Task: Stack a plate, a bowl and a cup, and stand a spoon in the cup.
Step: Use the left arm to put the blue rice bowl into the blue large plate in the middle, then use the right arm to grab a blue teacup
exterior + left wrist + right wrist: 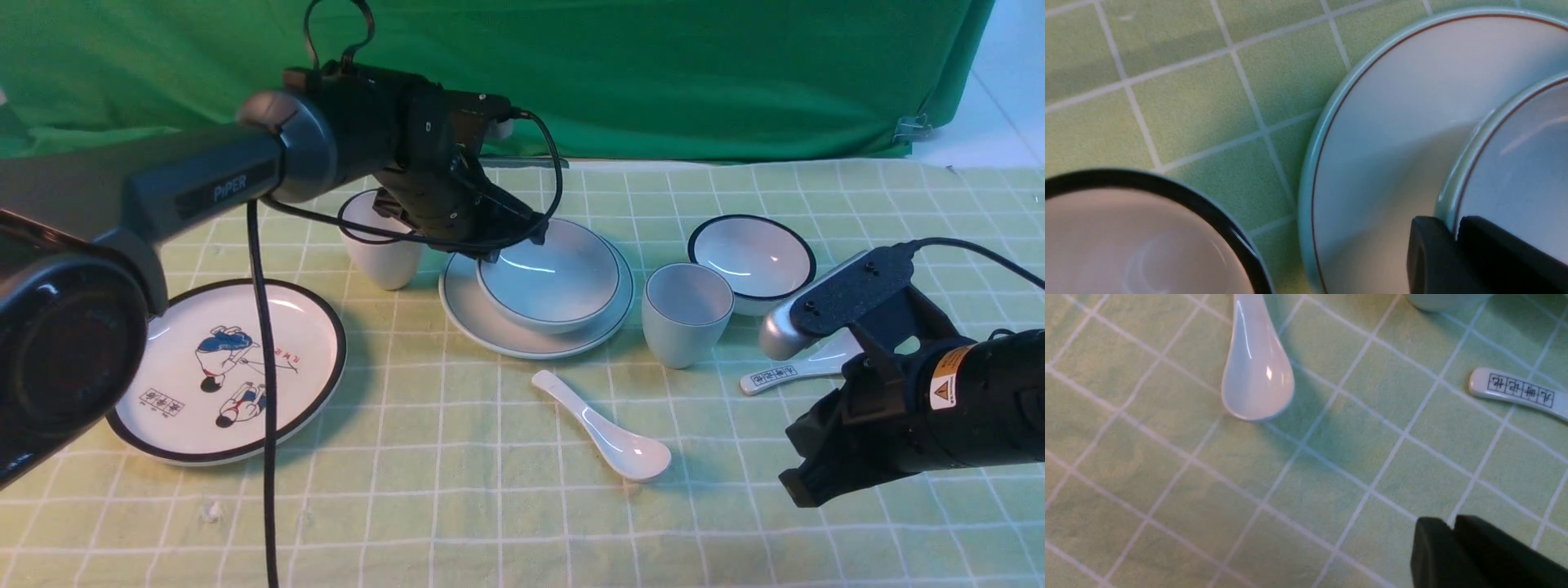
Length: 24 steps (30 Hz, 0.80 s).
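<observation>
The pale blue-grey plate (pixel 490 327) lies mid-table with the pale blue-grey bowl (pixel 563 282) in it. My left gripper (pixel 494 253) is shut on the bowl's left rim; in the left wrist view the fingers (pixel 1429 253) pinch the bowl's rim (pixel 1457 192) over the plate (pixel 1372 134). The pale blue-grey cup (pixel 686 314) stands upright right of the plate. The plain spoon (pixel 608 429) lies in front, bowl end nearest me; it shows in the right wrist view (pixel 1257 371). My right gripper (pixel 804 482) is shut and empty, low at the front right (pixel 1451 526).
A white cartoon plate with black rim (pixel 224 367) lies at the left. A white black-rimmed cup (pixel 380 241) stands behind my left arm (pixel 1147 237). A black-rimmed white bowl (pixel 751 261) and a labelled spoon (pixel 784 376) (pixel 1519 392) are at the right. A green cloth hangs behind.
</observation>
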Each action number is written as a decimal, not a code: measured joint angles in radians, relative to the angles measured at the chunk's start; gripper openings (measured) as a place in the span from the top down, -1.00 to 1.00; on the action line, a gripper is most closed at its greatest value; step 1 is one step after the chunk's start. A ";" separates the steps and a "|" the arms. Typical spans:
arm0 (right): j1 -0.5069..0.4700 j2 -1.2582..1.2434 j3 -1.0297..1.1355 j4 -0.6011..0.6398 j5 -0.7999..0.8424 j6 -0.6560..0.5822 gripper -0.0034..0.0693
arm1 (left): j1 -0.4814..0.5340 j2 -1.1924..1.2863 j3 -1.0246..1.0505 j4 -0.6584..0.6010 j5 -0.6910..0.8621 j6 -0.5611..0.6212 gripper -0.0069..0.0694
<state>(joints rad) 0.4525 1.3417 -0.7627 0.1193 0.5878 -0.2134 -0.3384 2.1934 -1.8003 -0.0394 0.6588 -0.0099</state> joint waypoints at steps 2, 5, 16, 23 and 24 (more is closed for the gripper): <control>0.000 0.000 0.000 0.000 0.000 0.000 0.58 | 0.000 0.000 0.000 0.033 -0.005 -0.029 0.39; 0.000 0.001 0.000 0.000 -0.003 0.000 0.53 | 0.000 0.000 0.000 0.076 -0.018 -0.069 0.17; 0.000 0.106 0.000 0.000 -0.021 0.019 0.05 | -0.001 -0.152 0.000 0.096 0.044 -0.127 -0.01; 0.000 0.125 -0.034 0.000 -0.019 0.055 0.03 | -0.002 -0.464 0.061 -0.039 0.110 0.004 0.63; 0.000 0.125 -0.061 0.000 -0.019 0.057 0.02 | -0.003 -0.535 0.104 -0.055 0.091 0.018 0.71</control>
<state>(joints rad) 0.4525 1.4672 -0.8238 0.1193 0.5687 -0.1565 -0.3414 1.6583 -1.6967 -0.0946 0.7502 0.0085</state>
